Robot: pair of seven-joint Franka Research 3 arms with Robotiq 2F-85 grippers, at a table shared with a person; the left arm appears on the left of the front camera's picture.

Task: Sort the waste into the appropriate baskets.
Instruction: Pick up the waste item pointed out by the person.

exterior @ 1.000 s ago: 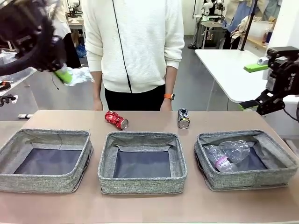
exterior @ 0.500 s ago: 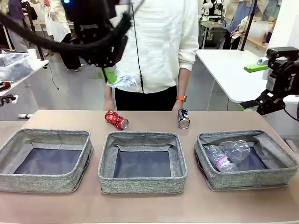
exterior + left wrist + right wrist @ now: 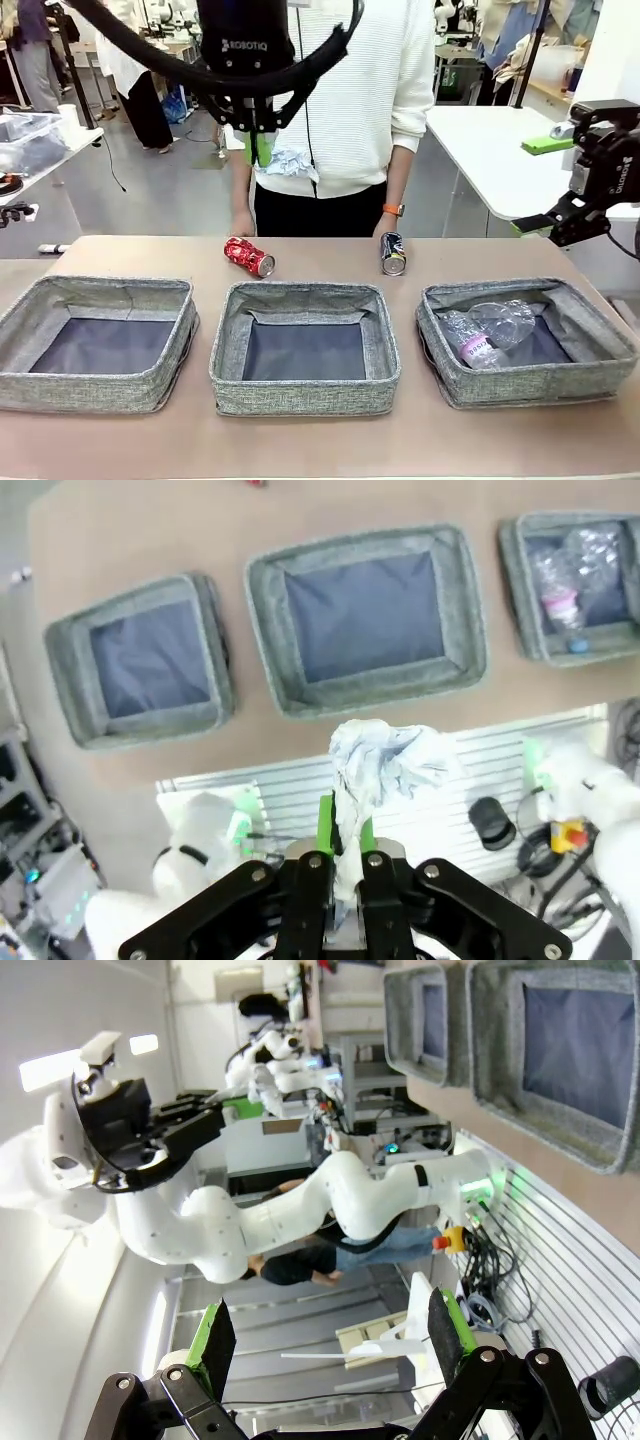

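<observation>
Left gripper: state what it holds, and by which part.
The left gripper is shut on the paper wad, pinching its narrow twisted end; the crumpled bulk sticks out beyond the gripper.

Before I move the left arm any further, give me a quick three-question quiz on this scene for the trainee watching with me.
1. True or false: the left gripper is shut on the paper wad.
2. The plastic bottles lie in which bin: A left, B middle, C right?
3. How many drink cans lie loose on the table?

Key:
1. True.
2. C, the right basket.
3. Two: the red can and the dark can.
</observation>
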